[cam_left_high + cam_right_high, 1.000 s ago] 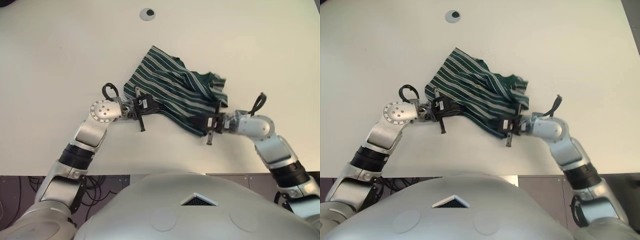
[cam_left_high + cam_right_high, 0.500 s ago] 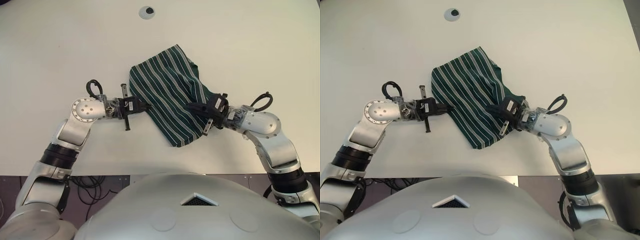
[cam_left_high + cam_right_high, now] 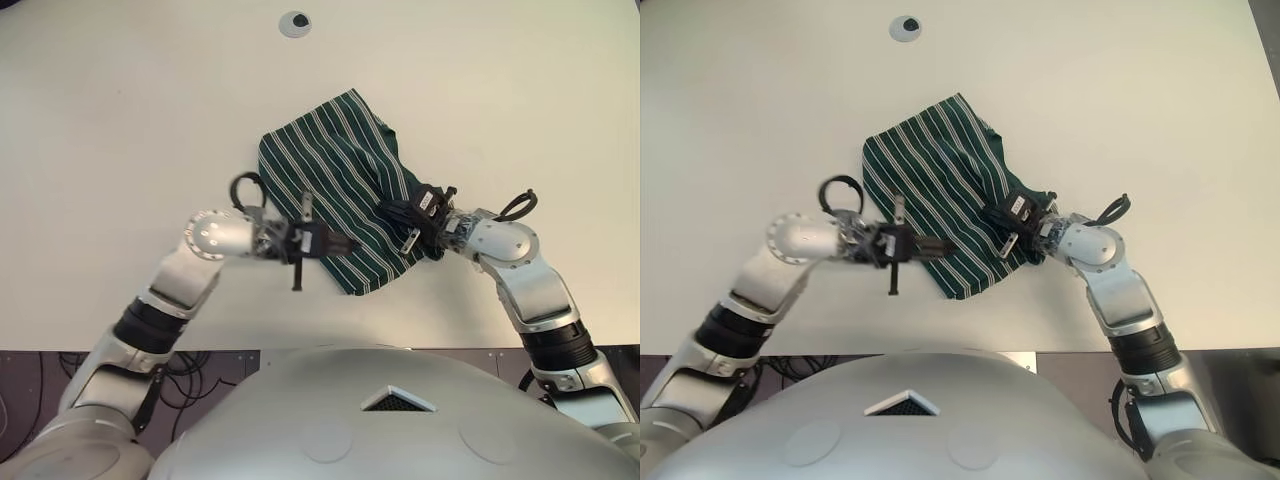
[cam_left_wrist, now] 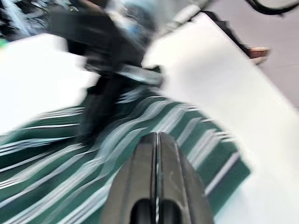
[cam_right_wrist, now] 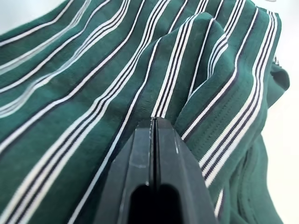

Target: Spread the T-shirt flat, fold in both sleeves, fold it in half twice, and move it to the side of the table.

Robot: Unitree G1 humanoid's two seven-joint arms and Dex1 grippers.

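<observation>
T-shirt [image 3: 335, 170] lies loosely spread out in the middle of the table [image 3: 120, 120], bunched along its right edge, so the folds in half are still to be done. Left claw [image 3: 345, 243] hovers over the near edge with fingers together. Right claw [image 3: 388, 209] presses the right edge, also closed, with no cloth visibly pinched; the move to the table's side remains.

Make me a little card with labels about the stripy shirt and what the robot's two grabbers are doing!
Shirt: green striped T-shirt, loosely spread and partly rumpled, lying near the middle of the table
Left gripper: shut, tips over the shirt's near corner
Right gripper: shut, tips against the shirt's right part
Holding cloth: cannot tell for either
Also there: small round disc by the table's far edge
Job so far: shirt not yet at the table's side
</observation>
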